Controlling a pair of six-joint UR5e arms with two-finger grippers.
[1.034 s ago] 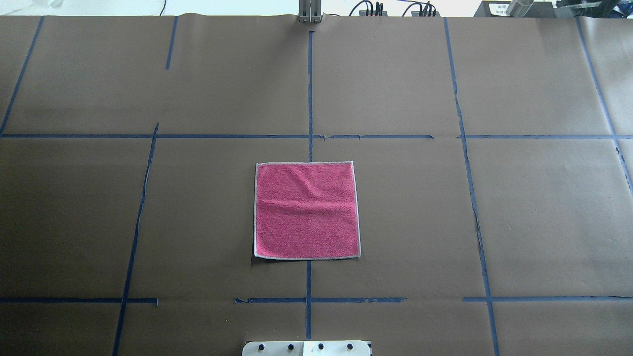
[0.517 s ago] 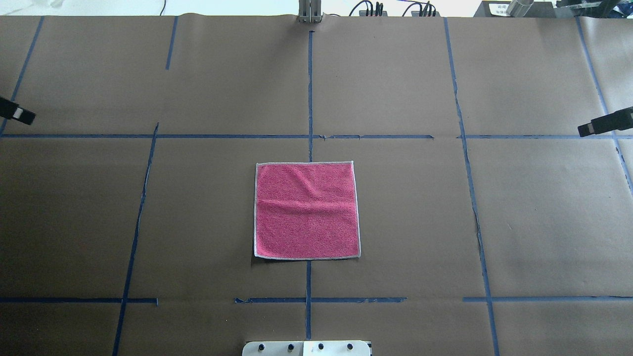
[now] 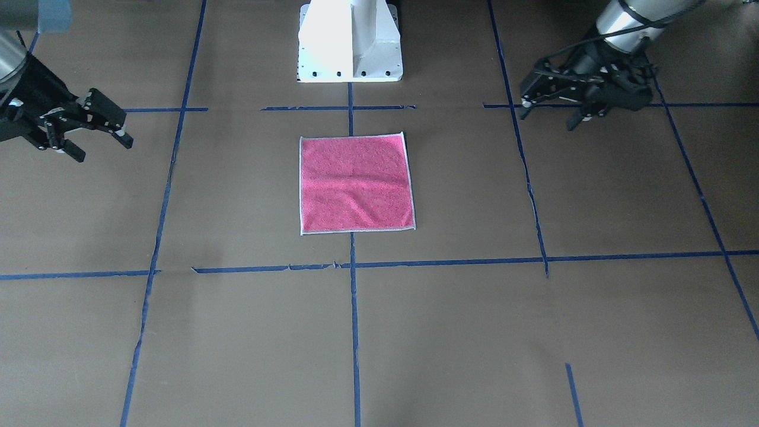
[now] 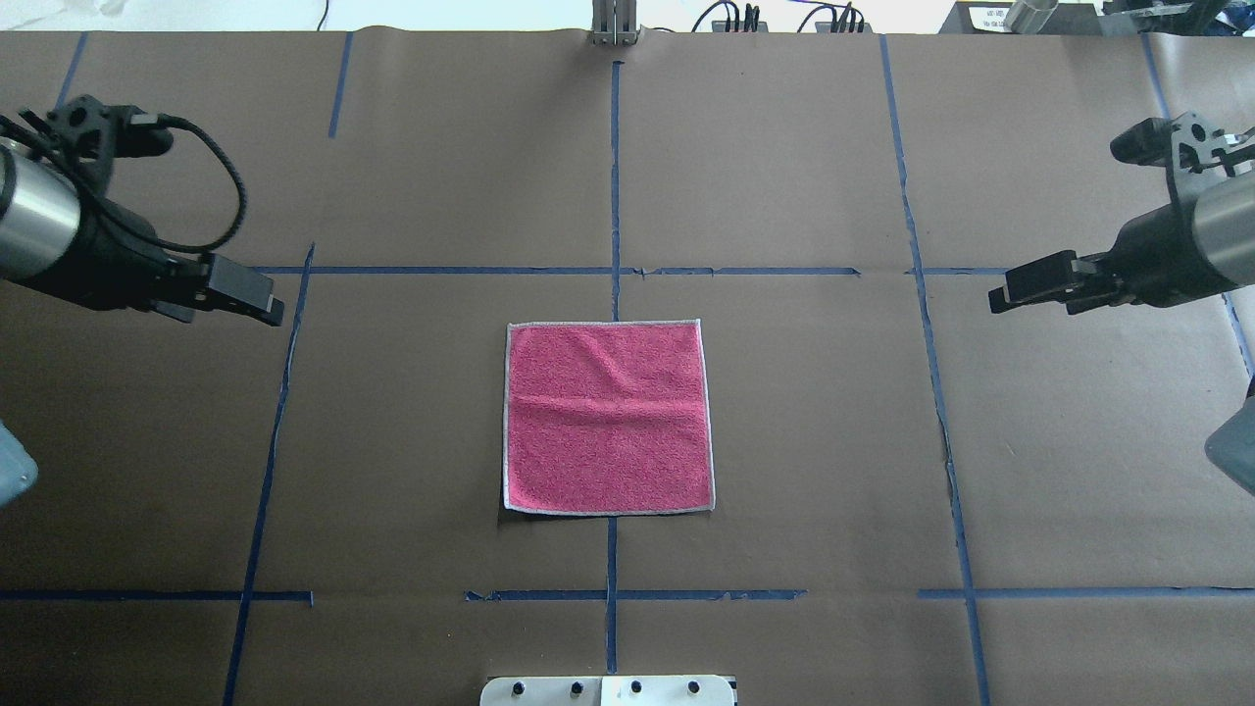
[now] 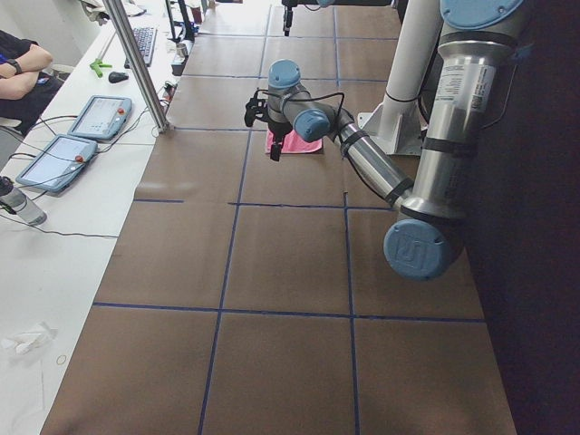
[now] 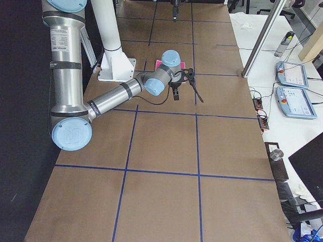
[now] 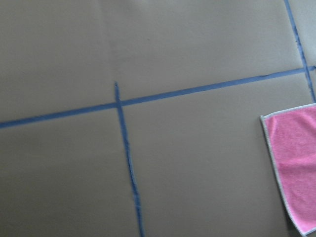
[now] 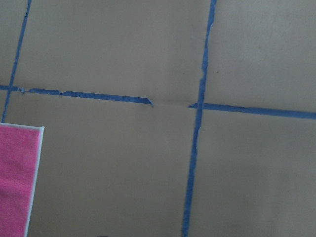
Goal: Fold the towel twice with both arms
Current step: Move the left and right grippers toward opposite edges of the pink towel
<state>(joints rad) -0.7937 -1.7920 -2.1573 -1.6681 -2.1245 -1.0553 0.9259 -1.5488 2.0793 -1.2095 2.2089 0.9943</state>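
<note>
Since nothing is held yet, the fingers of the left gripper point(image 3: 548, 114) are apart, and so are those of the right gripper point(image 3: 104, 149), ready to pinch, I think. Both point down at the table, the towel point(image 4: 608, 417) lying flat between them, well apart from each, pink side up. It is square, no side longer; its edges line up with the blue tape lines point(image 4: 615, 196).

Bright pink towel point(image 4: 608, 417) with whitish-grey border; brown table point(image 4: 784, 441) gridded with blue tape point(image 4: 441, 271).
</note>
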